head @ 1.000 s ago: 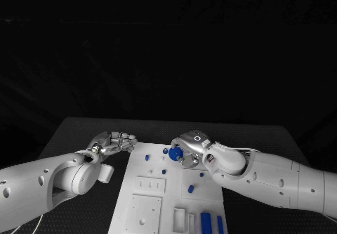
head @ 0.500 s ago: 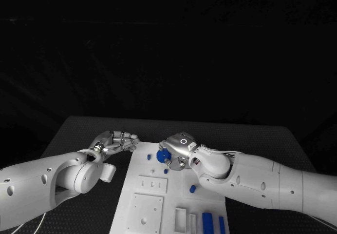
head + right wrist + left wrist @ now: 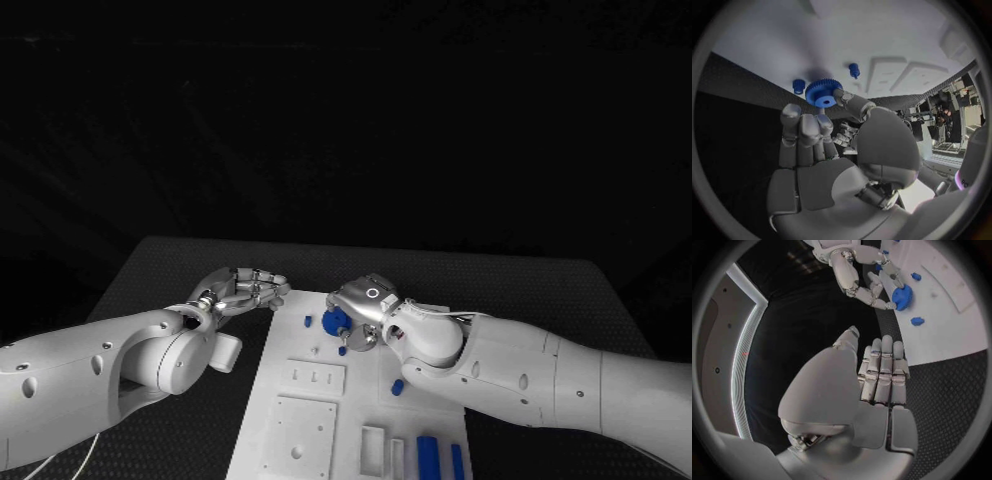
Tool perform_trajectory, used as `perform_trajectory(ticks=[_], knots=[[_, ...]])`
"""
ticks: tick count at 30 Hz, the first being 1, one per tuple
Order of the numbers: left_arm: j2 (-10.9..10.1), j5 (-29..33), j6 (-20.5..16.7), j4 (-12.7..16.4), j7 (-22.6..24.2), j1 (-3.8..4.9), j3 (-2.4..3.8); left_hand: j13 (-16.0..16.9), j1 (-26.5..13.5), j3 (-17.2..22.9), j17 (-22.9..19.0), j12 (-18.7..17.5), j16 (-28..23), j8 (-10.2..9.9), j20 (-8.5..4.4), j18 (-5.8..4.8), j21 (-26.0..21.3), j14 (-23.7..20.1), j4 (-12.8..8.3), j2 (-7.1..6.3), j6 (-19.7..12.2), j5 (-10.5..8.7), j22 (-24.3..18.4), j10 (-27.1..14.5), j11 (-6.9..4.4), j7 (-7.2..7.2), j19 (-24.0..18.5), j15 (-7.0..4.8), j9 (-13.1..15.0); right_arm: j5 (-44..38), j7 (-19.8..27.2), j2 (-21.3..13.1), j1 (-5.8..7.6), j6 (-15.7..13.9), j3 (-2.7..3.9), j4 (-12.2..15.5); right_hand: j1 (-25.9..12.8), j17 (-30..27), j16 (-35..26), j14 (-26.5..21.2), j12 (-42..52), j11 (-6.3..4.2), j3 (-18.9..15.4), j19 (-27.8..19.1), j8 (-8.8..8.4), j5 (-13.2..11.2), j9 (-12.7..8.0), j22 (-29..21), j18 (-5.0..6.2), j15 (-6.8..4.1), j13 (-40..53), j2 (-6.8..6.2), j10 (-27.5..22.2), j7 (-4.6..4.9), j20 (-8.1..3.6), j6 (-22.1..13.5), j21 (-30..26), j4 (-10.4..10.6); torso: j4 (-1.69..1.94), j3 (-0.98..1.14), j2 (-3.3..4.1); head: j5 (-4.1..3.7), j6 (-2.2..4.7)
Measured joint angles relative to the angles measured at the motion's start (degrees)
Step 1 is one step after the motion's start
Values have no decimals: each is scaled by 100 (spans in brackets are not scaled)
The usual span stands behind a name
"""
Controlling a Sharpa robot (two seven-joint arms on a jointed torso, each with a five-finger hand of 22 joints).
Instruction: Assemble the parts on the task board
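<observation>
**Right hand carries a blue gear over the far end of the board**

From the head camera, the right hand [image 3: 364,312] holds a blue gear [image 3: 335,320] above the far left part of the white board [image 3: 310,420], close to two small blue pegs [image 3: 306,322] standing there, probably so the gear can be lowered onto one of them. The left hand [image 3: 238,292] sits just off the board's far left corner, fingers curled together on nothing, seemingly parked clear of the work.

From the left wrist, that hand's fingers [image 3: 882,372] lie side by side and folded in, empty; beyond them the right hand pinches the gear [image 3: 901,296] over the board.

From the right wrist, the gear [image 3: 824,93] is clamped between thumb and fingertips [image 3: 824,122], teeth showing, near two pegs [image 3: 854,70].
</observation>
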Motion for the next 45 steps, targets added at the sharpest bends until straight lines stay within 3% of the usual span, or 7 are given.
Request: perform_trajectory(ticks=[18, 21, 28, 37, 45], knots=[[15, -5, 0, -5, -7, 1, 1, 0, 0, 0, -1, 0, 0, 0, 0, 0, 0, 0, 0, 0, 0, 0, 1, 0, 0, 0, 0, 0, 0, 0, 53, 120, -5, 7, -38, -228, 30, -1, -23, 1, -57, 24, 0, -31, -42, -51, -10, -1, -3, 3, -52, -30, -24, -8, -12, 8, 0, 0, -23, 13, -2, 19, 0], [26, -7, 1, -8, -9, 1, 1, 0, 0, 0, -1, 0, 0, 0, 0, 0, 0, 0, 0, 0, 0, 0, 4, 0, 0, 0, 0, 0, 0, 24, 86, 140, -6, 20, -39, -233, 31, -1, -45, 3, -68, 23, 0, -31, -84, -66, -34, -1, -7, 4, -57, -29, -24, -9, -12, 9, 0, 0, -23, 13, -2, 22, 3], [29, -42, 2, -12, -18, 1, 1, 0, 46, 0, 7, -22, 0, 0, 0, 0, 0, 0, 0, -45, 0, 0, 3, 0, 0, 0, 0, 0, 0, 122, 166, 151, -5, 66, -39, -251, 215, 8, -74, -2, -111, 23, 31, -31, -336, -64, -146, -2, -24, 68, -66, -60, -23, -10, -10, 10, 0, -244, -22, 14, -4, 31, 5], [26, -61, 3, -12, -24, 1, 1, 0, 68, 0, 7, -22, 0, 0, 0, 0, 0, 0, 0, -68, 0, 0, 3, 0, 0, 0, 0, 0, 0, 231, 201, 145, -4, 192, -39, -280, 349, 22, -99, -12, -132, 46, 101, -52, -448, 215, -214, -2, -26, 93, -66, -58, -46, 103, 10, -103, 0, -418, -22, 10, -5, 28, -8], [26, -69, 5, -13, -29, 1, 1, 0, 68, 0, 6, -22, 0, 0, 0, 0, 0, 0, 0, -68, 0, 0, 2, 1, 1, 0, 0, 0, 0, 358, 214, 94, 3, 245, -33, -261, 379, 37, -133, -12, -131, 83, 167, -63, -480, 622, -233, -2, -27, 93, -65, -27, -88, 127, 21, -146, -1, -483, -20, 9, -7, 24, -3]])
